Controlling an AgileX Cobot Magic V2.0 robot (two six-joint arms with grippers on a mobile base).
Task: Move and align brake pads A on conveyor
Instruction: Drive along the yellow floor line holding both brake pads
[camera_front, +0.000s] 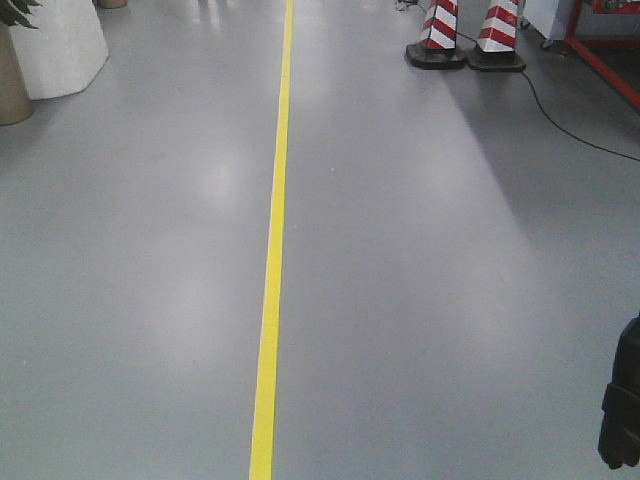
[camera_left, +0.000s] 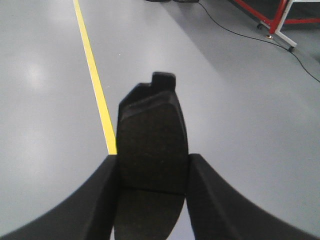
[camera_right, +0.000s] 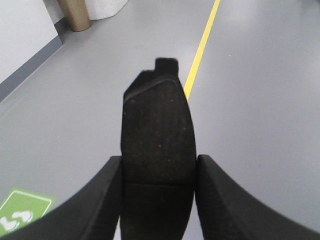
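The left gripper (camera_left: 153, 160) is closed and empty. Its fingers run straight out from the wrist, above the grey floor (camera_left: 240, 110). The right gripper (camera_right: 159, 159) is likewise closed and empty, near the yellow line (camera_right: 200, 50).

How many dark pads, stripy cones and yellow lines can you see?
Flat dark grey brake pads: 0
Red-and-white striped cones: 2
Yellow floor line: 1
Total: 3
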